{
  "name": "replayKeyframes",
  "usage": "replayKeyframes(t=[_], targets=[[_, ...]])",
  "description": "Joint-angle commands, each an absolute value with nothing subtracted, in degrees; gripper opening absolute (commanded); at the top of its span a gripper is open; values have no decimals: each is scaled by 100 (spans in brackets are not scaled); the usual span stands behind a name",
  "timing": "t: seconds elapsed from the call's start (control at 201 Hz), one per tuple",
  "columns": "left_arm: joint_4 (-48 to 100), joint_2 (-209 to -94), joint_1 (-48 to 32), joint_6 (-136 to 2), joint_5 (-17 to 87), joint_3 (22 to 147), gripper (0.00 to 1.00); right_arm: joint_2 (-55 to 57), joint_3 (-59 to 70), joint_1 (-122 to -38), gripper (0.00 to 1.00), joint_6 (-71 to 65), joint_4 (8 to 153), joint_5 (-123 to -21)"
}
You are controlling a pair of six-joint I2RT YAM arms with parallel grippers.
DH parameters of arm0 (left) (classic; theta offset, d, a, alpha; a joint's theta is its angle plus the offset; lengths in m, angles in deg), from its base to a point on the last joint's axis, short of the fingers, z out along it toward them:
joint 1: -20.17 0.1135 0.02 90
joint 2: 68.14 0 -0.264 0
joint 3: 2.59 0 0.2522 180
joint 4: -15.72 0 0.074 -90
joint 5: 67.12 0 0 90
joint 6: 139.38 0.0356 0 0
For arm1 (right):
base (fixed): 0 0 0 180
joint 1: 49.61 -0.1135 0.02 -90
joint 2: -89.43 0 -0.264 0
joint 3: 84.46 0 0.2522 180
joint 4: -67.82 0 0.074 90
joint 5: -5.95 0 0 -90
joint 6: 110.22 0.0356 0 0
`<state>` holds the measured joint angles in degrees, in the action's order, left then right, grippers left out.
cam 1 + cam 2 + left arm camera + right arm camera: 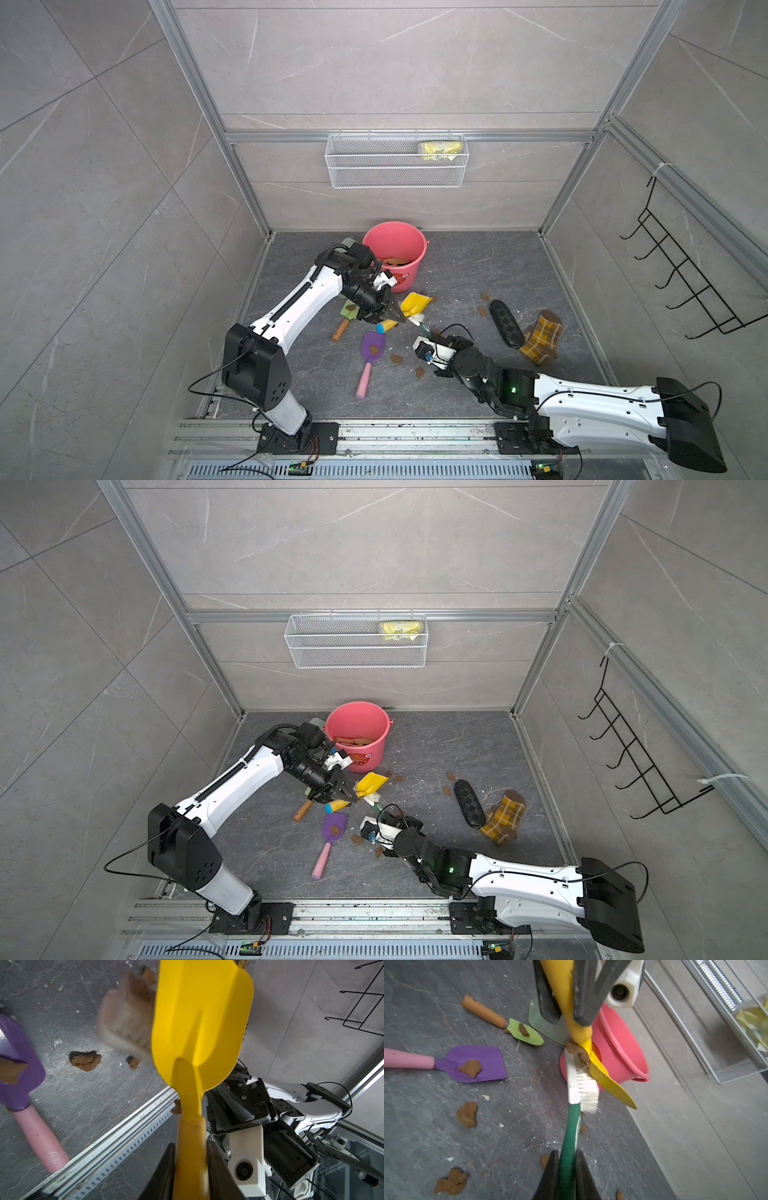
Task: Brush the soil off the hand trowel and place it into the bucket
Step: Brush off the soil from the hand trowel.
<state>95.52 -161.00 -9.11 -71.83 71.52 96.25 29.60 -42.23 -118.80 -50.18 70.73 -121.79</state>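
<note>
Two grippers at work: the left gripper [191, 1145] clamps the yellow trowel [199, 1022] by its handle, near the bucket [618, 1043], and the right gripper [566, 1157] pinches the brush [586, 1088], bristles on the blade. One soil lump [576, 1049] clings at the neck — sweep it off next.

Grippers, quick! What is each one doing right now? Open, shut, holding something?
Left gripper: closed, holding the yellow trowel by its handle.
Right gripper: closed, holding the brush by its green handle.
</note>
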Motion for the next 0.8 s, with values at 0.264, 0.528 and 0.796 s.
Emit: replayKeyframes(t=[0.264, 0.528, 0.796], targets=[[9658, -16043, -642, -7221, 7631, 9827, 0, 3415, -4292, -11961, 0, -4062, 7813, -12429], [9471, -16068, -655, -7304, 7278, 9740, 0, 3785, -4018, -12602, 0, -4002, 8065, -11231], [9502, -16051, -742, -7187, 6963, 9616, 0, 3564, -3573, -12608, 0, -3895, 8062, -12010]])
